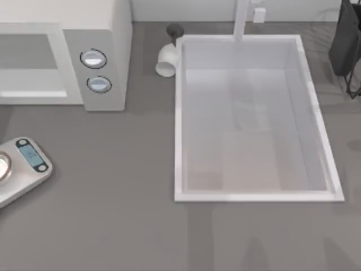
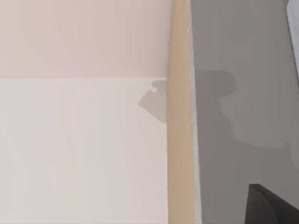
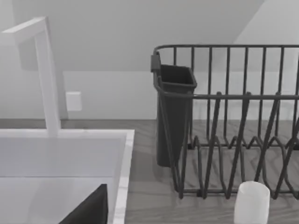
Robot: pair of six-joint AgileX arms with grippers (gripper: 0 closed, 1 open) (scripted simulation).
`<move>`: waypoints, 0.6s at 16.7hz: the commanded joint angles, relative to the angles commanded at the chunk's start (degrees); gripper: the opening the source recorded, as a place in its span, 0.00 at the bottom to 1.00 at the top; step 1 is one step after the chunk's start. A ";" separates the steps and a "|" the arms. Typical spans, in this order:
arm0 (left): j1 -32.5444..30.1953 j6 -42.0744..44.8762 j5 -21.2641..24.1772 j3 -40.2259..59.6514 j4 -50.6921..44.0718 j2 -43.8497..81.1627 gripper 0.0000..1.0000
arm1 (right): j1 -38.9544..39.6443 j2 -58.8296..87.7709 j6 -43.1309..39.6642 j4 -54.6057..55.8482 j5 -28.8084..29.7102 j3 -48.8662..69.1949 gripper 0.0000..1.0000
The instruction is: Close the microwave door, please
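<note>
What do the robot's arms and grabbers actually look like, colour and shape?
Just a corner of each is in sight: the left gripper and the right gripper are matte black, flat-sided, angular pieces. No cables or markings are visible on them.

One microwave (image 1: 67, 51) with two knobs (image 1: 93, 58), one scale (image 1: 22, 169), one basin (image 1: 180, 141).

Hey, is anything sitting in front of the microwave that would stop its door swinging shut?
Nothing visible does. The silver scale lies on the counter apart from the microwave, toward the top view's lower left.
</note>
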 joint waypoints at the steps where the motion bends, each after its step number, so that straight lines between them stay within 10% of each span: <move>1: 0.13 0.36 0.45 0.73 -0.36 0.99 0.00 | 0.00 0.00 0.00 0.00 0.00 0.00 1.00; 10: -0.02 0.53 0.51 -2.48 3.73 2.74 0.00 | 0.00 0.00 0.00 0.00 0.00 0.00 1.00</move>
